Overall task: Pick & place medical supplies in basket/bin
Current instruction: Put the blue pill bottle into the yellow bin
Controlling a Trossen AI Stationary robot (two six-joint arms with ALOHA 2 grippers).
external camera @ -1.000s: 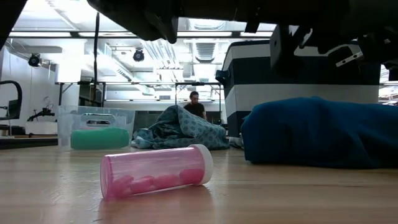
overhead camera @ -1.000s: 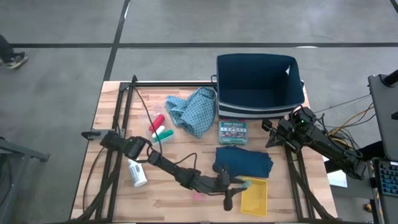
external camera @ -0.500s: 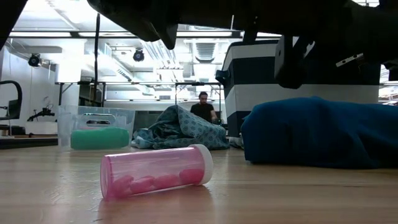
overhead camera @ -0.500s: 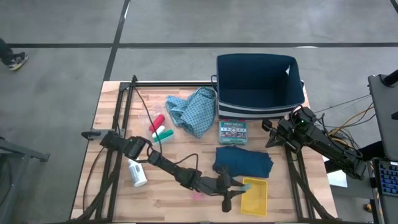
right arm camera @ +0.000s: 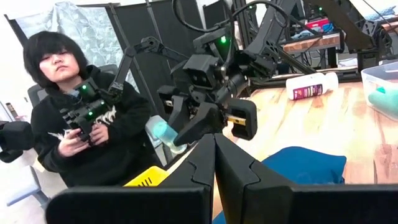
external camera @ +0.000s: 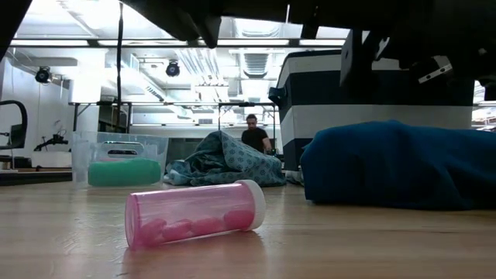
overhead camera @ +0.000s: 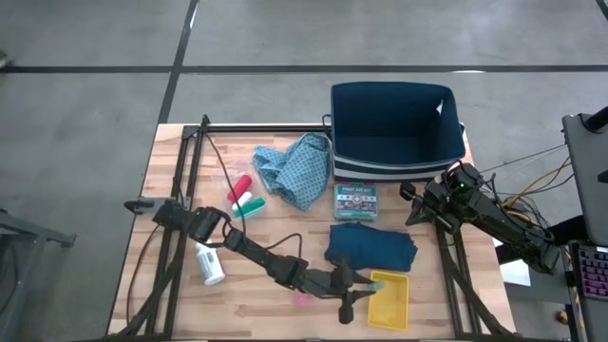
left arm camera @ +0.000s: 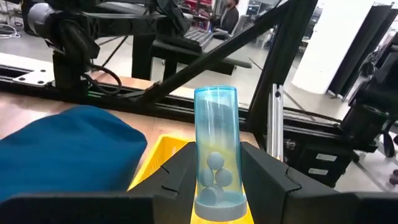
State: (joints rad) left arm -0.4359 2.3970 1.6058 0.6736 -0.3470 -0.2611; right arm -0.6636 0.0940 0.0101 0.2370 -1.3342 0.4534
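My left gripper (overhead camera: 364, 280) reaches over the near right of the table, shut on a clear light-blue tube (left arm camera: 216, 140) with small balls inside, above the far-left corner of a yellow tray (overhead camera: 391, 302). A pink tube (external camera: 194, 221) lies on its side on the table. The dark teal folded cloth (overhead camera: 372, 245) lies just beyond the tray. The white pill bottle (overhead camera: 211, 265), the red, green and white cylinders (overhead camera: 243, 196) and the light-blue patterned cloth (overhead camera: 294, 166) lie farther left. My right gripper (overhead camera: 414, 205) waits shut beside the navy basket (overhead camera: 397, 161). My left gripper pinches the light-blue tube at its capped end (left arm camera: 217, 198) between its two fingers (left arm camera: 177, 177). The fingers come nearly level from the table's left, and the tube sticks out ahead of them along their line. The tube is lifted clear, over the yellow tray.
A small printed box (overhead camera: 356, 201) lies in front of the basket. Black frame rails (overhead camera: 195, 161) run along the table's left and right sides. A person (right arm camera: 74, 118) with a controller sits near the table's front edge. A clear bin (external camera: 120, 159) stands on the table, toward its left.
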